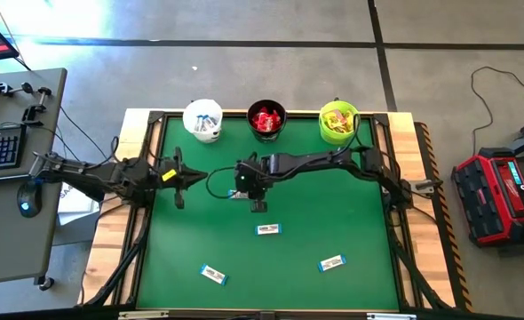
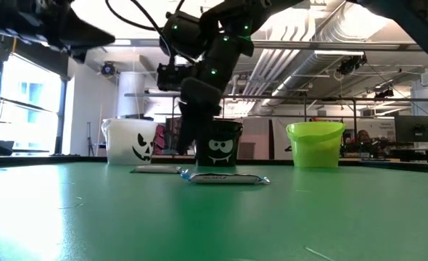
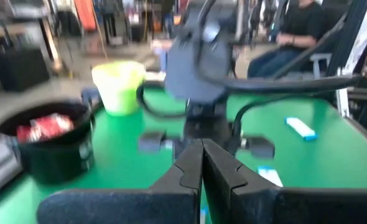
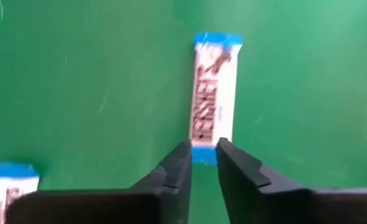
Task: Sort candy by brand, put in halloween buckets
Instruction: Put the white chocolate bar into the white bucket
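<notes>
Right gripper [image 4: 203,163] at frame centre, fingers slightly apart and opening just above the near end of a white-and-blue bar [image 4: 213,99] lying flat on the green mat; no grip yet. Best squeezed squarely across the wrapper before lifting toward the white bucket [image 1: 202,120], upper left. Left gripper [image 3: 202,163] clenched empty, centre-left.

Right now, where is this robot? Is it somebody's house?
Probably not a house. It looks like a robot lab or workshop: bare ceiling pipes, a desk with a keyboard, and a green test table.
</notes>
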`<state>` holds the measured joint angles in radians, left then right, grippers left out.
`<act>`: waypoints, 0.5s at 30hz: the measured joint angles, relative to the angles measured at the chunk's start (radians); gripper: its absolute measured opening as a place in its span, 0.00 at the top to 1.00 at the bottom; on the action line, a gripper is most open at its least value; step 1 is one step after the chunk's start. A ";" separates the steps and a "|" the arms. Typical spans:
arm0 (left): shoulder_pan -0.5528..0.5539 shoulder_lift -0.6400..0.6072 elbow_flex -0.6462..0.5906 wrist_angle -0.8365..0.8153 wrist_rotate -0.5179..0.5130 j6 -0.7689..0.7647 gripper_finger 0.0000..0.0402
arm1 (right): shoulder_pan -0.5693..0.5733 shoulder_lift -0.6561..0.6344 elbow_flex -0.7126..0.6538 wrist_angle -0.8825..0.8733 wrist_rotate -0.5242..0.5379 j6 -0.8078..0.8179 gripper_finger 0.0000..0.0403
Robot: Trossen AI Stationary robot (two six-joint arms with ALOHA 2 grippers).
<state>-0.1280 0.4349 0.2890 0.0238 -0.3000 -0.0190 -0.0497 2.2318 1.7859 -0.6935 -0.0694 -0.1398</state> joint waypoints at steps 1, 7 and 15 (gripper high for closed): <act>0.000 0.008 0.000 -0.021 0.000 -0.021 1.00 | 0.004 0.000 0.000 -0.014 0.018 0.000 0.80; 0.000 0.106 0.000 -0.116 -0.001 -0.169 1.00 | 0.005 -0.001 -0.001 -0.047 0.120 0.001 0.69; 0.013 0.290 0.000 -0.172 0.014 -0.443 1.00 | 0.011 -0.007 -0.001 -0.027 0.147 -0.026 0.97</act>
<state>-0.1147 0.7245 0.2890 -0.1483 -0.2864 -0.4620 -0.0387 2.2249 1.7847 -0.7200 0.0780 -0.1658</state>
